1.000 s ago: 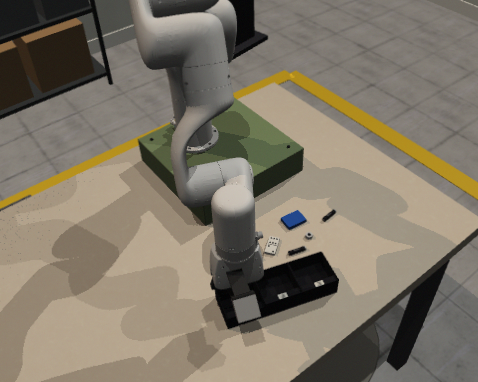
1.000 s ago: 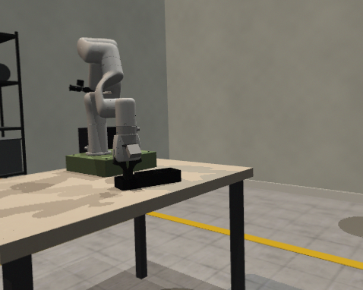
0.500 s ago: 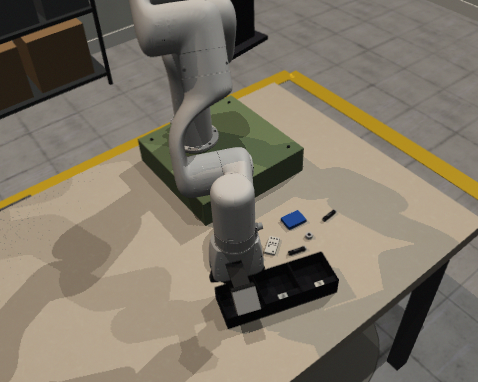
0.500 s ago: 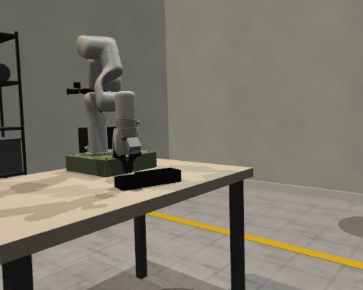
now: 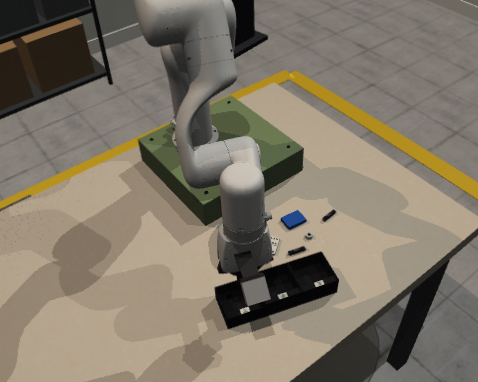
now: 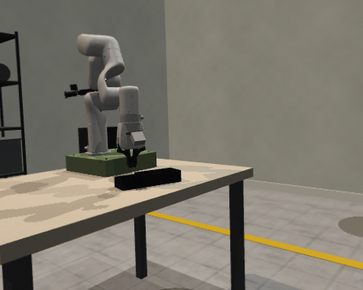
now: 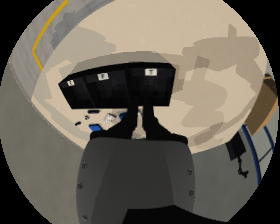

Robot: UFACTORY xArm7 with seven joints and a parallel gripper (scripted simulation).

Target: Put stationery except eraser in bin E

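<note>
Hovering over bin point(image 5: 329, 279) | tool point(image 6: 131, 163) partly open, nothing visibly held

Light: even, soft — broad arm shadows on table point(image 5: 109, 254) | wrist view: fisheye-warped, coarse, blurry
</note>
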